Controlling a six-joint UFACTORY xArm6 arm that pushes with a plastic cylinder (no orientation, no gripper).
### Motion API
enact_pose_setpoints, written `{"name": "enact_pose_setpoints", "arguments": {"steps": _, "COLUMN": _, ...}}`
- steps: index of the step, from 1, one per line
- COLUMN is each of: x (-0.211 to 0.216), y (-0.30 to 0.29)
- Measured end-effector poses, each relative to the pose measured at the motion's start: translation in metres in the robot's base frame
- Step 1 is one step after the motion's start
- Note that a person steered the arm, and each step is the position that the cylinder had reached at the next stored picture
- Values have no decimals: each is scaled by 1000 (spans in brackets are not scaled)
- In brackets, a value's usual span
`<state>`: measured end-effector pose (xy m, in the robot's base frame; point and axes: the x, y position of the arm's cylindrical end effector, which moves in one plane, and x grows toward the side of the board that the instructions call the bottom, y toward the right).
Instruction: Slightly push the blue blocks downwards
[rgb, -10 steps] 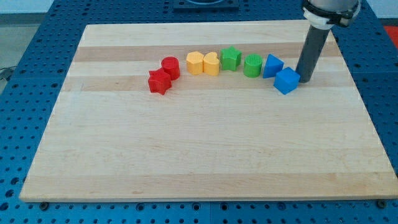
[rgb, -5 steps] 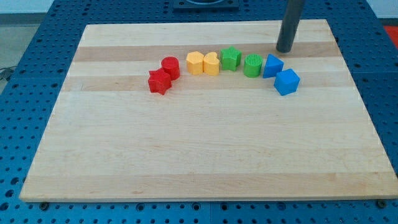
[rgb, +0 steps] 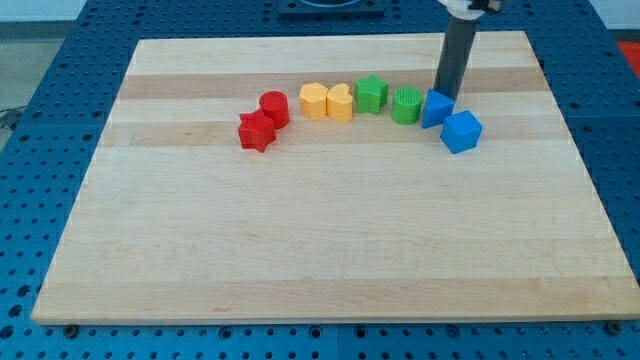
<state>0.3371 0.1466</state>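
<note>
My tip (rgb: 444, 94) seen at far edge of blue triangular block (rgb: 436, 107), touching or nearly so. Blue cube (rgb: 461, 131) placed just right, nearer. No claw fitted: bare rod only.

The wooden board (rgb: 330, 250) carries red (rgb: 257, 131), yellow (rgb: 314, 101), green (rgb: 372, 94) and blue blocks (rgb: 461, 131) in a row.

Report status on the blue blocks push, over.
My tip at the top edge of the blue triangular block. Blue cube just below-right of it. Green cylinder close on the view's left; path downward unobstructed.
</note>
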Motion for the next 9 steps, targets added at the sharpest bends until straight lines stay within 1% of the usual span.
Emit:
{"name": "enact_pose_setpoints", "arguments": {"steps": 2, "x": 6, "y": -2}}
{"name": "enact_pose_setpoints", "arguments": {"steps": 3, "x": -10, "y": 39}}
{"name": "enact_pose_setpoints", "arguments": {"steps": 4, "x": -11, "y": 59}}
{"name": "enact_pose_setpoints", "arguments": {"steps": 6, "x": 49, "y": 30}}
{"name": "enact_pose_setpoints", "arguments": {"steps": 8, "x": 69, "y": 28}}
{"name": "enact_pose_setpoints", "arguments": {"steps": 9, "x": 39, "y": 32}}
